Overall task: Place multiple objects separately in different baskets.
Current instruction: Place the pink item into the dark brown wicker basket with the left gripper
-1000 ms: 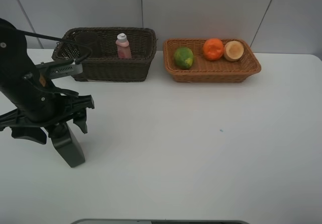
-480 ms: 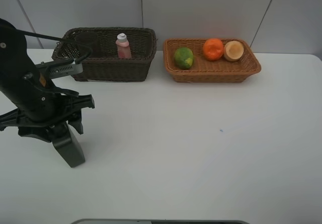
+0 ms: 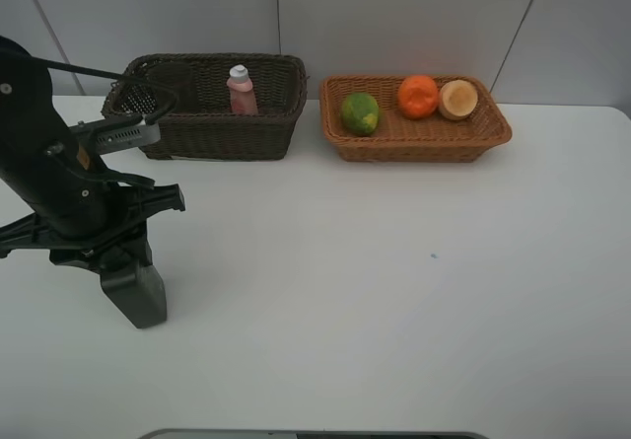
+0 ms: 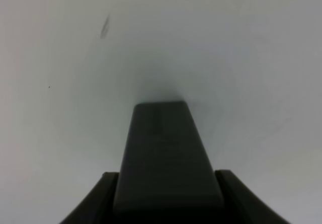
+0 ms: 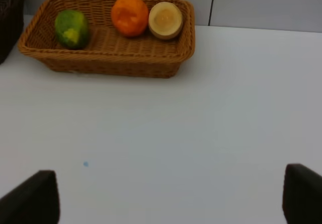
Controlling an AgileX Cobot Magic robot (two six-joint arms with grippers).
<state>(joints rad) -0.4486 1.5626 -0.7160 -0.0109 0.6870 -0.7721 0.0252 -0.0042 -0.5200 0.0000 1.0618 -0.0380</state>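
Your left gripper [image 3: 131,296], lower left, hugs the black pump bottle [image 4: 166,153]. Your right gripper [image 5: 171,194] fingers stand wide apart. The orange [image 3: 418,95] sits in the tan basket [image 3: 424,148], upper right.

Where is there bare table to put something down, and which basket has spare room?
The white table is bare from the baskets' front edges forward, right of the left gripper. The dark basket shows only the pink bottle. The tan basket is crowded along its back: green fruit, orange, peach-like fruit.
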